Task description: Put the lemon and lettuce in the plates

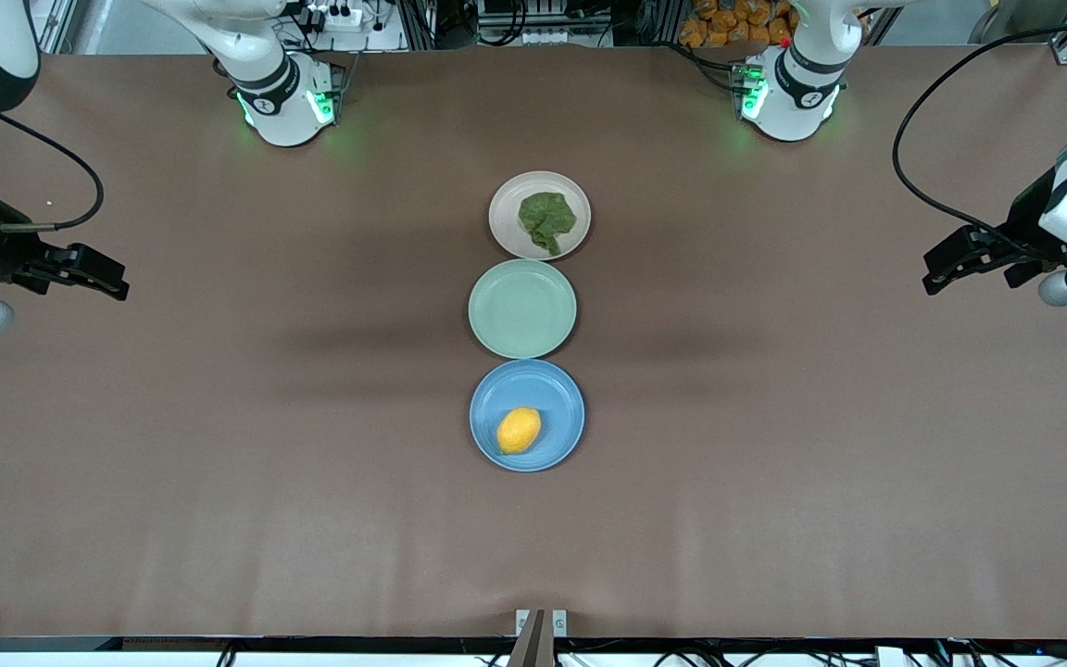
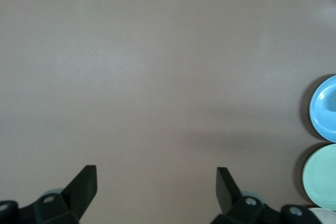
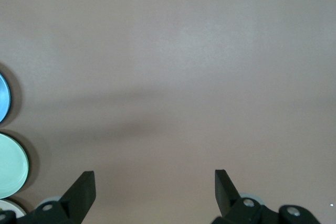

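Observation:
The lemon (image 1: 519,431) lies in the light blue plate (image 1: 557,394), the plate nearest the front camera. The lettuce (image 1: 546,220) lies in the pinkish-beige plate (image 1: 506,222), the plate farthest from that camera. My left gripper (image 1: 934,276) is open and empty, up over the table toward the left arm's end, well apart from the plates. My right gripper (image 1: 115,283) is open and empty toward the right arm's end. The left wrist view shows my open left gripper (image 2: 156,169) and the blue plate's edge (image 2: 324,109). The right wrist view shows my open right gripper (image 3: 155,172) over bare table.
An empty pale green plate (image 1: 522,308) sits between the two plates; it also shows in the left wrist view (image 2: 323,178) and the right wrist view (image 3: 10,165). The brown table (image 1: 774,417) stretches wide on both sides of the plates.

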{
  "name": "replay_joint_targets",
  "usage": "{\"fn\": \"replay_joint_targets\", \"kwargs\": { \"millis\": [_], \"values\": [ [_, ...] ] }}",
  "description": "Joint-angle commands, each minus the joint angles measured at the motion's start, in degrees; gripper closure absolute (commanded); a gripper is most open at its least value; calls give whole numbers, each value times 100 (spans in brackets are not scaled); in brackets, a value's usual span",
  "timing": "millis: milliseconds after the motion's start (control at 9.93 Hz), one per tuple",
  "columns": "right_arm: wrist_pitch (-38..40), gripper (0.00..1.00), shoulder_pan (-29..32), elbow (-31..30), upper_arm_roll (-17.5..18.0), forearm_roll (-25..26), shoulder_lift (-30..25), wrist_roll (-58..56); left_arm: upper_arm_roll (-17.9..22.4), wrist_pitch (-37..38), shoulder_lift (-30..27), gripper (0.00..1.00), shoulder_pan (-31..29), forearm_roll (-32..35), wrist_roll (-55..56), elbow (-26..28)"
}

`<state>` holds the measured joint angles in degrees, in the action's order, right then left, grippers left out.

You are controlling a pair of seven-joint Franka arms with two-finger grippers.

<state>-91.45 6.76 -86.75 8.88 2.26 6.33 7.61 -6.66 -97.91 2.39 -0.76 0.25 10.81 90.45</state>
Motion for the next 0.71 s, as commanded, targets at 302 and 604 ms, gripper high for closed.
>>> {"fn": "replay_joint_targets", "kwargs": {
  "millis": [302, 604],
  "values": [
    [-83, 0, -552, -70, -544, 65, -97, -31, 51, 175, -72, 0, 14, -86, -79, -80],
    [-22, 0, -553, 236, -519, 64, 52, -49, 33, 395, -238, 0, 14, -52, -88, -89]
  ]
}}
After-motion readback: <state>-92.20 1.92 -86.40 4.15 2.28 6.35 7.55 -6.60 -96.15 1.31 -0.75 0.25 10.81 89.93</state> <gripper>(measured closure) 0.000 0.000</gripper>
